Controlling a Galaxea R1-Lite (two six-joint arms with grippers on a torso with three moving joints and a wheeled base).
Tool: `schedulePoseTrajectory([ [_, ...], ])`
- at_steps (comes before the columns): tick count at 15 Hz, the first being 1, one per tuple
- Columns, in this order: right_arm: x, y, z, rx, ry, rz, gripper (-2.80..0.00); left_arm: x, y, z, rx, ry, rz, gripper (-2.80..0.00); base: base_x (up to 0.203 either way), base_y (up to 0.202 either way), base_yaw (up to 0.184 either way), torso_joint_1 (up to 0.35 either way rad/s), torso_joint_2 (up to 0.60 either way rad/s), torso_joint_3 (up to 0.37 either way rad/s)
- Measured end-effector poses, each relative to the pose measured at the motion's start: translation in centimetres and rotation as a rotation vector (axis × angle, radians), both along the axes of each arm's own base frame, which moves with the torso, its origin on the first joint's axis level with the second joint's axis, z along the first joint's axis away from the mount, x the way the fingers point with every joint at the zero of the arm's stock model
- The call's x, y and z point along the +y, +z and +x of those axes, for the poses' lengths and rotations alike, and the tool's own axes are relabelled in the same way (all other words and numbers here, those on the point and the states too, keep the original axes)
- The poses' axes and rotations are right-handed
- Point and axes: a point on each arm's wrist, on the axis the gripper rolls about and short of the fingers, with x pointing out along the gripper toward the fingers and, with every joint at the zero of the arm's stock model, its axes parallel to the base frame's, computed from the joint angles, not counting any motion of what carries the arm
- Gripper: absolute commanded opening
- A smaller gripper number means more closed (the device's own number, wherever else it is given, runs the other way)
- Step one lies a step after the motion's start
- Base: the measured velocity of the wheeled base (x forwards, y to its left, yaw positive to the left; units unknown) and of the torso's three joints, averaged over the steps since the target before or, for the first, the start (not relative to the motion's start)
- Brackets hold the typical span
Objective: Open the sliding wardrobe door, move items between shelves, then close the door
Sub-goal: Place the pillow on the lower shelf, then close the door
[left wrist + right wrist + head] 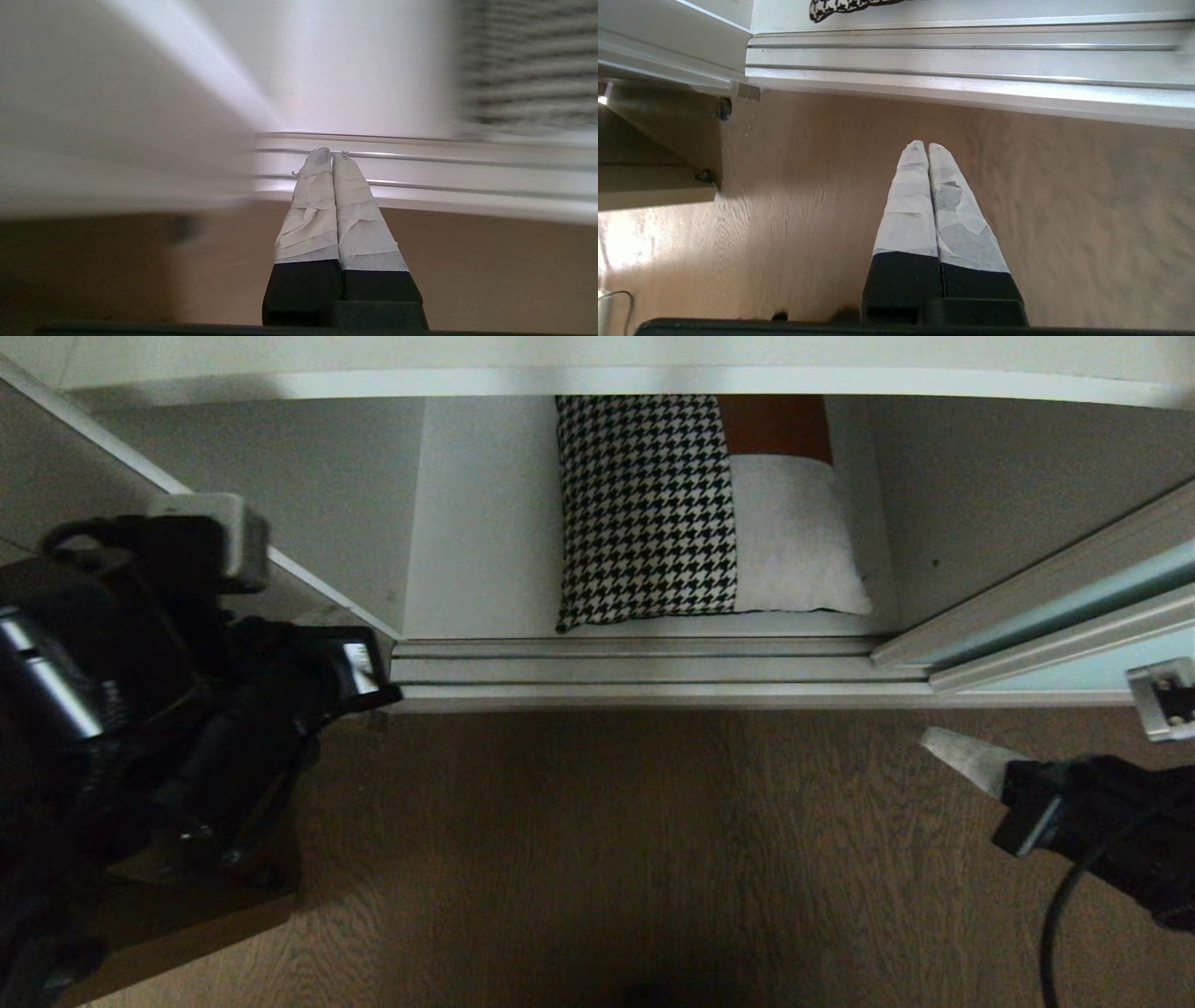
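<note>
Floor [597, 859]: brown wood-grain boards, matt, filling the lower half of the head view.
Wardrobe inside: pale, smooth, boxy walls in the upper half of the head view, open in the middle.
Sliding door [1074, 607]: at the right edge of the head view, a frosted aqua glass panel in a slim silver-white frame, pushed aside so the opening stands clear.
Side wall [56, 476]: plain grey-white flat panel running in from the upper left.
Shelf [485, 523]: flat white matt board at the bottom of the wardrobe, upper centre of the head view; another white board's thin front edge [597, 381] runs across the very top.
Floor track [653, 667]: ridged silver-white metal rails, long and straight, between the shelf and the wooden floor.
Cushion [700, 513]: square and soft, lying flat on the bottom shelf, upper centre; left half black-and-white houndstooth weave, right half light grey with a rust-brown patch at the far end. Its near edge is just behind the track.
Left gripper [331, 156]: black arm at the left of the head view; tapered fingers wrapped in white tape, pressed together, nothing between them, tips in front of the track.
Right gripper [923, 145]: lower right of the head view, over the wooden floor; same taped fingers clenched together, holding nothing.
</note>
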Motion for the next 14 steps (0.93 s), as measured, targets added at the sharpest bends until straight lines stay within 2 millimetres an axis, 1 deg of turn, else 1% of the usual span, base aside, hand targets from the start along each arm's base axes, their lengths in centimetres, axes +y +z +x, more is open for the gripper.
schedulePoseTrajectory([
  [2, -0.8, 1.1, -3.8, -0.012, -0.027, -0.009, -2.8, 3.0, 0.3, -2.5, -0.02, 0.091, -0.007, -2.8, 0.0, 0.0, 0.0, 0.0, 0.0, 0.0],
  [5, -2.2, 2.6, -9.9, -0.037, -0.056, -0.003, -2.8, 6.7, 0.3, -6.5, -0.051, 0.218, -0.019, -2.8, 0.0, 0.0, 0.0, 0.0, 0.0, 0.0],
  [7, -3.1, 3.0, -14.1, -0.037, -0.072, 0.002, -2.8, 8.5, 0.0, -9.1, -0.087, 0.293, -0.03, -2.8, 0.0, 0.0, 0.0, 0.0, 0.0, 0.0],
  [9, -4.0, 2.8, -17.8, 0.004, -0.125, 0.028, -2.8, 9.6, -0.6, -11.5, -0.111, 0.359, -0.036, -2.8, 0.0, 0.0, 0.0, 0.0, 0.0, 0.0],
  [10, -4.4, 2.3, -19.1, 0.043, -0.182, 0.052, -2.8, 10.0, -1.0, -12.6, -0.122, 0.38, -0.038, -2.8, 0.0, 0.0, 0.0, 0.0, 0.0, 0.0],
  [11, -4.7, 2.1, -20.0, 0.058, -0.24, 0.076, -2.8, 10.2, -1.6, -13.6, -0.126, 0.395, -0.038, -2.8, 0.0, 0.0, 0.0, 0.0, 0.0, 0.0],
  [14, -5.0, 2.2, -21.1, 0.006, -0.269, 0.098, -2.8, 10.8, -2.8, -15.9, -0.142, 0.459, -0.037, -2.8, 0.0, 0.0, 0.0, 0.0, 0.0, 0.0],
])
